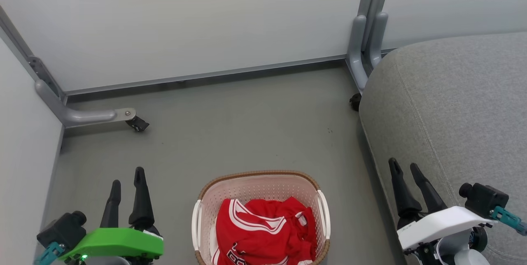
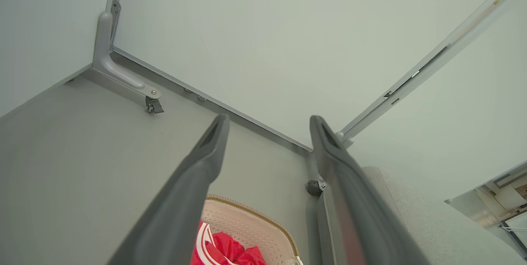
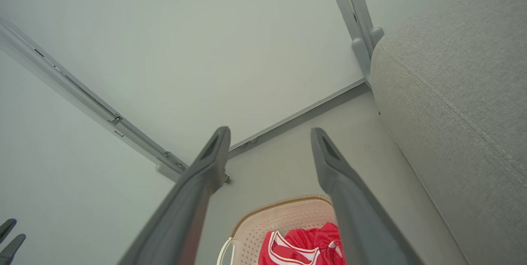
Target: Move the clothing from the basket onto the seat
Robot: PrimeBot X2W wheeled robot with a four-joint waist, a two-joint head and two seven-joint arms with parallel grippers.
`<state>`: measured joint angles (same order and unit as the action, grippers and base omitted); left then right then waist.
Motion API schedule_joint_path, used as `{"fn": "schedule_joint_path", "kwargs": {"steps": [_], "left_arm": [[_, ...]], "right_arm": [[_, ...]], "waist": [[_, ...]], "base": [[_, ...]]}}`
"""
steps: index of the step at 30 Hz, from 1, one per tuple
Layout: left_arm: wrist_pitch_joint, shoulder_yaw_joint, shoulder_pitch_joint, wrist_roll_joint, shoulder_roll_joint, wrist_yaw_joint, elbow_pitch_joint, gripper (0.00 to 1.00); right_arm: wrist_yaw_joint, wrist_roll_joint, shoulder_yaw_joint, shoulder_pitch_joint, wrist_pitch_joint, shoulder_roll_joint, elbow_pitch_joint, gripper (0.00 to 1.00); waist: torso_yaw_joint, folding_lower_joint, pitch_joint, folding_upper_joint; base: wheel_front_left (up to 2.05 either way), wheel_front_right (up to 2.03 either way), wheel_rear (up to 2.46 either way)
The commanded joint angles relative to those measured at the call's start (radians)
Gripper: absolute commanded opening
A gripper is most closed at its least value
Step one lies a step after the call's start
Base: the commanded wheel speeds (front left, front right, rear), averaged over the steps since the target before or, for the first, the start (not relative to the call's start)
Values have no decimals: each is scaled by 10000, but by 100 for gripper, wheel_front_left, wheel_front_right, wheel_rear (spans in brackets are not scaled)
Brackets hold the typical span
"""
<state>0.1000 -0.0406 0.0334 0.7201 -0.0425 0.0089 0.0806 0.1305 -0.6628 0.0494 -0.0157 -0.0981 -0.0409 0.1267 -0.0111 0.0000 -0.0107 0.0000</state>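
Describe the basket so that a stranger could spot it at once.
Start at the big grey seat on the right; on the floor just left of it stands the basket. It alone is cream, perforated, brown-rimmed, and holds red clothing.

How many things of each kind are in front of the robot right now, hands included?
Basket: 1
Red clothing heap: 1, garments not separable
Seat: 1
Hands: 2, left hand and right hand, both open
Total: 5
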Motion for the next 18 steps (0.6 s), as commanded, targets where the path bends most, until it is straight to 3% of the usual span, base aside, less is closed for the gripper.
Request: {"fn": "schedule_joint_path", "kwargs": {"steps": [1,18], "left_arm": [[117,-69,80,-426,-72,38,-176,100],[576,-347,432,-2210,-85,233,-457,100]], "right_arm": [[3,384,50,7,-136,-68,-188,100],[3,2263,338,242,-599,-84,-520,100]], "waist": [[0,0,-10,0],[-23,0,-112,0]], "base": [[0,0,0],[0,0,0]]}}
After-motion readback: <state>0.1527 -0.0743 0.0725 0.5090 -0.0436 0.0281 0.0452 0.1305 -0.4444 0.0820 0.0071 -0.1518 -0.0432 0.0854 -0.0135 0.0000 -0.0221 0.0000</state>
